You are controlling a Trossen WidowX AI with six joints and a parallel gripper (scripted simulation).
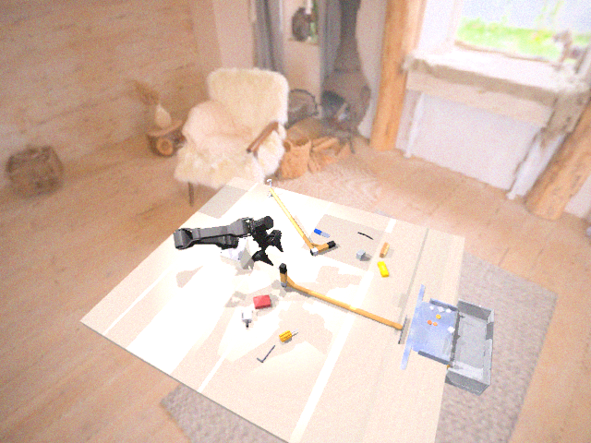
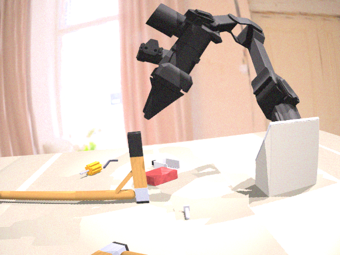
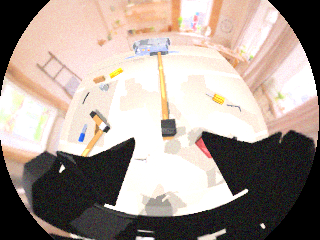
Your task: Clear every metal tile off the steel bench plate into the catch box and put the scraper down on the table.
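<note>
The long scraper lies on the table, its wooden shaft reaching to a thin blade just before the bench plate. Its black-topped grip stands upright at the near end. The bluish steel bench plate carries several small tiles, white, orange and yellow, such as a white tile. The grey catch box adjoins its far end. My gripper is open and empty, above and slightly short of the upright grip, not touching it.
A second long wooden tool lies to the left in the wrist view. A red block and a yellow-handled screwdriver lie to the right. A white wedge-shaped block stands near the arm's base.
</note>
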